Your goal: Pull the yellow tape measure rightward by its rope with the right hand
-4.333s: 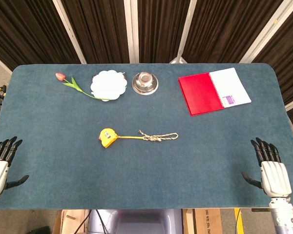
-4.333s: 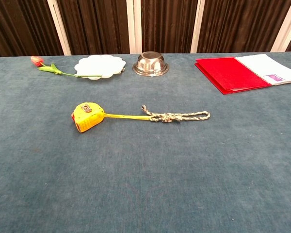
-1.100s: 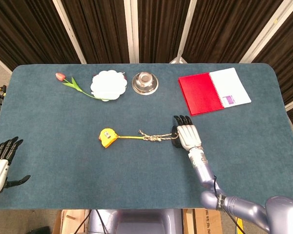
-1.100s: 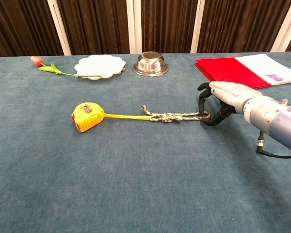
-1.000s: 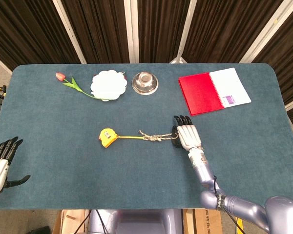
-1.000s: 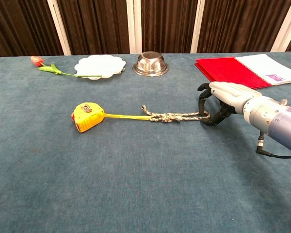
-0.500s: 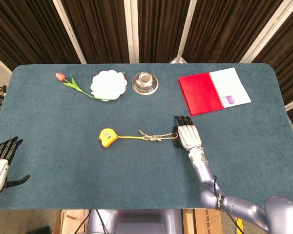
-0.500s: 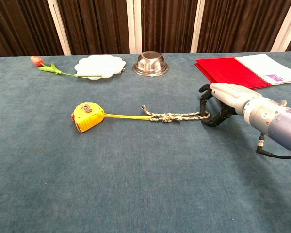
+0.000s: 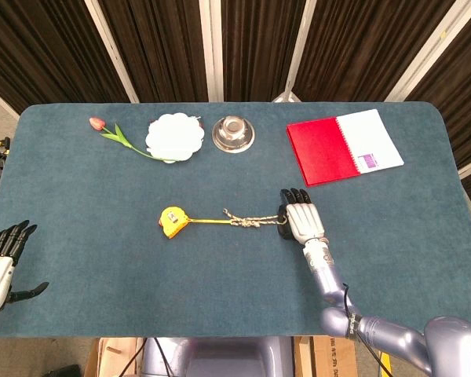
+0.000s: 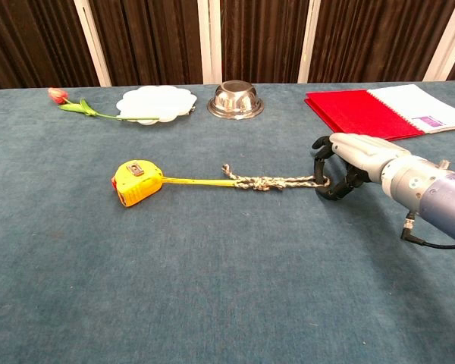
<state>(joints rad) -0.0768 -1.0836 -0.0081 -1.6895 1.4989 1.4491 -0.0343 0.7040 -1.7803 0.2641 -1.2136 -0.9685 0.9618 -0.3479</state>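
The yellow tape measure (image 9: 173, 221) (image 10: 136, 180) lies mid-table with a short length of yellow tape drawn out to a braided rope (image 9: 255, 221) (image 10: 277, 182) that runs rightward. My right hand (image 9: 302, 220) (image 10: 349, 163) sits at the rope's right end, its dark fingers curled down around the loop and holding it against the cloth. The rope lies nearly straight between the tape and the hand. My left hand (image 9: 1, 259) hangs at the table's near-left corner with fingers spread, holding nothing.
Along the far edge lie a tulip (image 9: 114, 133), a white scalloped plate (image 9: 174, 136), a steel bowl (image 9: 234, 133) and a red-and-white notebook (image 9: 344, 146). The blue-green table cloth (image 9: 220, 290) stretches bare to the right of my right hand.
Over the last second my right hand crept slightly rightward with the rope's end, and the rope drew straighter. The tape measure has not visibly shifted. The left hand stayed still.
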